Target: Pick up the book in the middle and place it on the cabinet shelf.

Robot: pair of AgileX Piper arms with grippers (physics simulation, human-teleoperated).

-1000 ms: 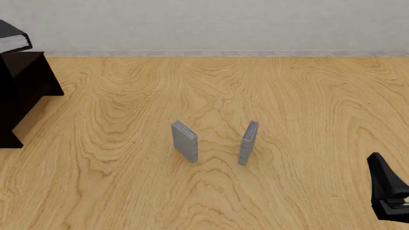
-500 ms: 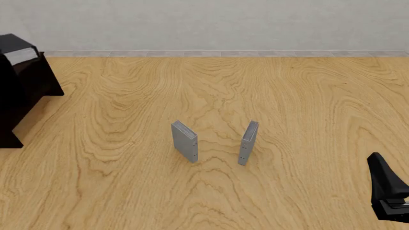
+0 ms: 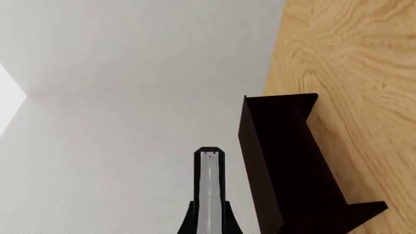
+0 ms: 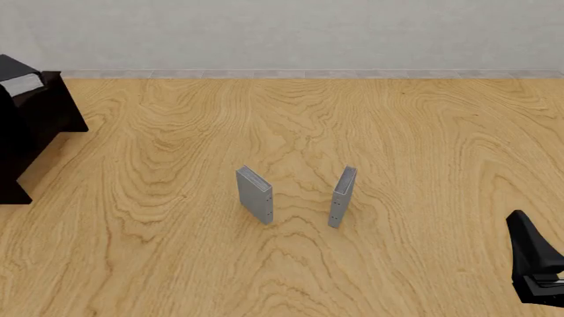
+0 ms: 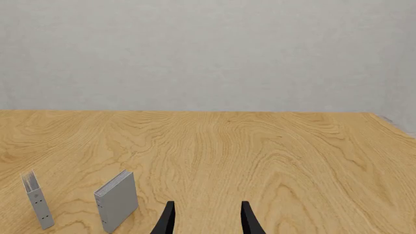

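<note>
Holding the book (image 3: 210, 192) by its thin edge, the left gripper (image 3: 209, 222) is closed on it, far left above the cabinet shelf (image 4: 35, 125). The front view shows the book's white pages (image 4: 21, 84); the left wrist view shows the grip. The right gripper (image 5: 206, 219) waits, narrowly open and empty.

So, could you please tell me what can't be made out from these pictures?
- Book: front view's left edge cuts it off; whether it rests on the cabinet is unclear.
- Left tool: out of the front view; in the left wrist view the book edge hides the contact.
- Right tool: only the fingertips show in its wrist view.
</note>
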